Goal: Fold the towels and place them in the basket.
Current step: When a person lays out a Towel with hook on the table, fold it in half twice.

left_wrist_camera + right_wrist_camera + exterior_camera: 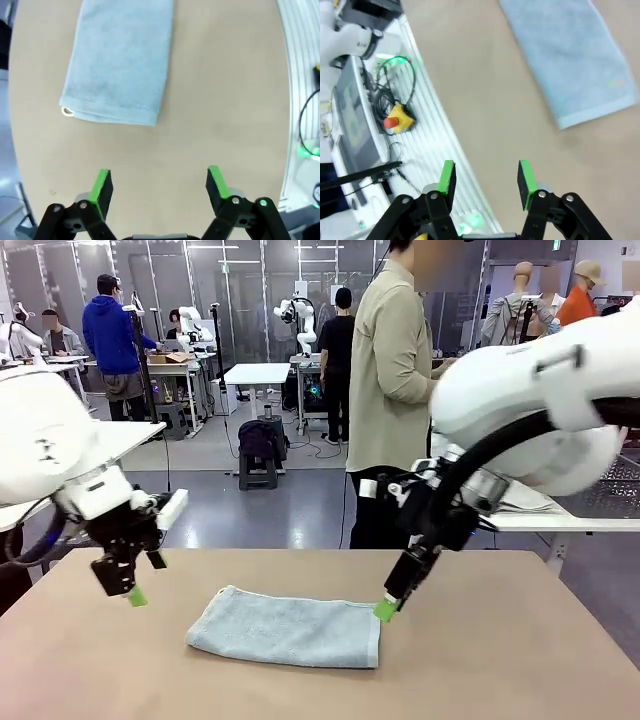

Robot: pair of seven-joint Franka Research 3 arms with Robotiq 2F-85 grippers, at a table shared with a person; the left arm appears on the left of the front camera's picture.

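Blue-grey terry towel (285, 628) lies folded on the table (520, 640), left gripper (135, 595) and right gripper (387, 608) hovering by its ends, fingers spread and empty, probably poised to regrip it.

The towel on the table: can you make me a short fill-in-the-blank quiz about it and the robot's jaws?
The towel lying on the table is light ____ in colour. In the front view it lies ____ the two arms. The left arm's jaws stand ____, with nothing held. The pads on the jaws are bright ____.
Missing words: blue; between; open; green.
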